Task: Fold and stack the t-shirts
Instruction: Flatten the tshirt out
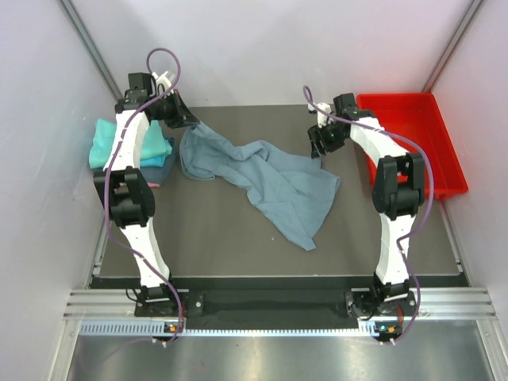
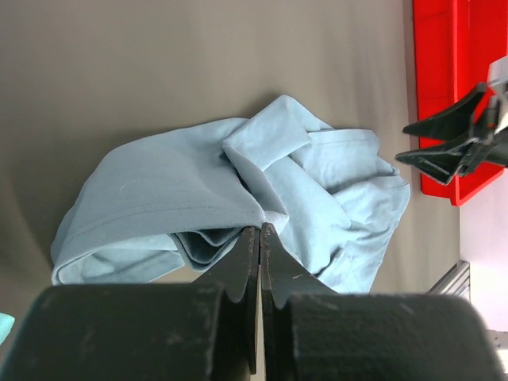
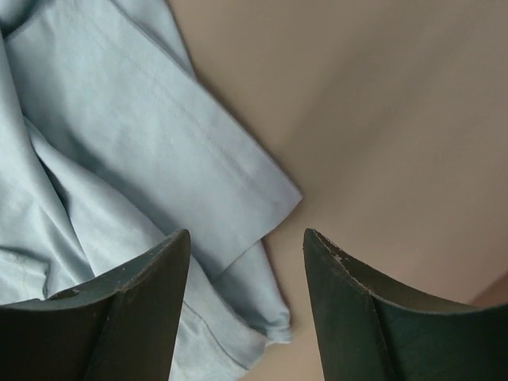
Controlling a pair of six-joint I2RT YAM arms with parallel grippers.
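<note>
A dusty grey-blue t-shirt [image 1: 270, 178] lies crumpled across the middle of the dark table. My left gripper [image 1: 190, 123] is at the shirt's far left end, shut on a fold of its edge [image 2: 260, 230]; the cloth [image 2: 159, 190] bunches out from the tips. My right gripper [image 1: 317, 147] hovers at the shirt's far right side. In the right wrist view it [image 3: 246, 232] stands open over a hemmed flap of the shirt [image 3: 143, 127], with the flap's edge lying between the fingers. Folded teal and blue t-shirts [image 1: 107, 143] are stacked at the table's left edge.
A red plastic tray [image 1: 440, 151] stands at the back right, just beyond the right arm, and shows in the left wrist view [image 2: 435, 79]. White walls close in on both sides. A metal rail [image 1: 278, 305] carries the arm bases along the near edge.
</note>
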